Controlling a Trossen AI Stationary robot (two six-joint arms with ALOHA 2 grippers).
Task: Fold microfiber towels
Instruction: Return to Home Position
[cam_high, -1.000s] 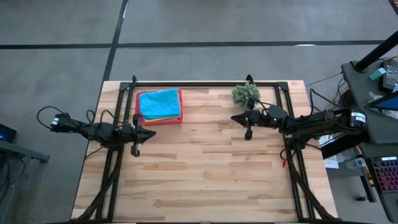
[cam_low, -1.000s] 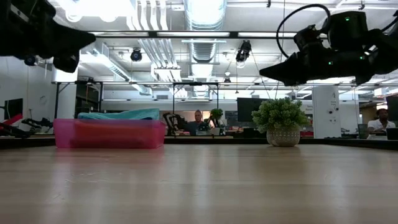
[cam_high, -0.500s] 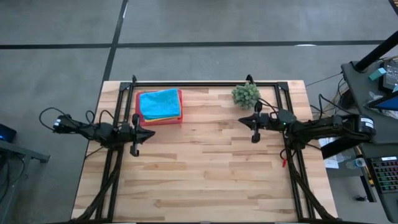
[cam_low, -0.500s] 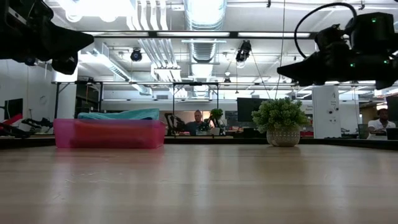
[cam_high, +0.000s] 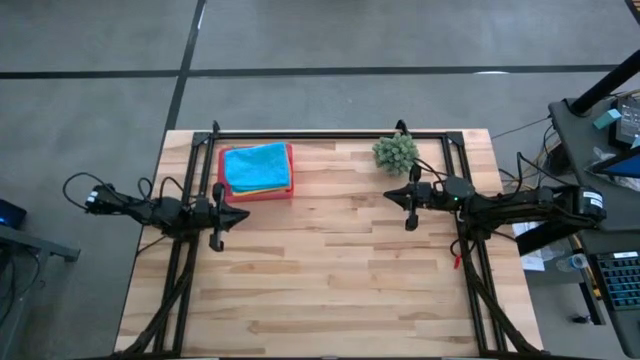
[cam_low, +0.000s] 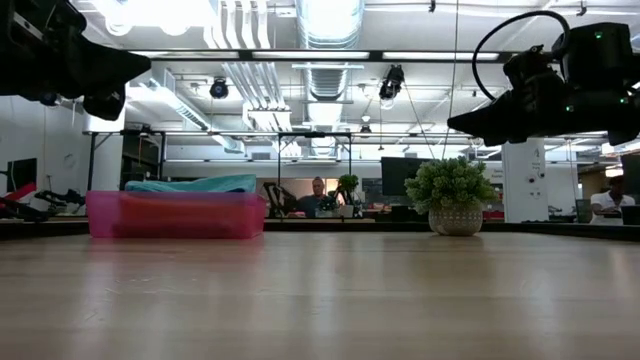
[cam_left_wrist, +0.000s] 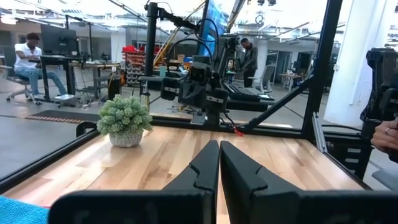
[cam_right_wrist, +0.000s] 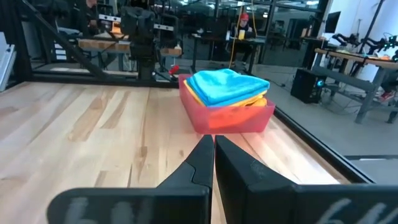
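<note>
The microfiber towels (cam_high: 258, 167) lie stacked in a pink tray (cam_high: 256, 193) at the table's far left, the turquoise one (cam_right_wrist: 225, 84) on top, with orange and yellow edges (cam_right_wrist: 254, 101) showing beneath it. My left gripper (cam_high: 243, 214) hovers shut above the table's left side, just near of the tray, pointing level toward the right. My right gripper (cam_high: 388, 195) hovers shut on the right side, pointing level toward the left, just near of the plant. Neither holds anything.
A small green plant in a pale pot (cam_high: 396, 151) stands at the far right of the table, close to my right gripper. A black metal frame (cam_high: 330, 135) runs along the far edge and both sides. Bare wood (cam_high: 320, 270) fills the middle and near part.
My right gripper has drawn back toward the table's right edge and sunk a little, staying shut and level. The towels and tray have not moved.
</note>
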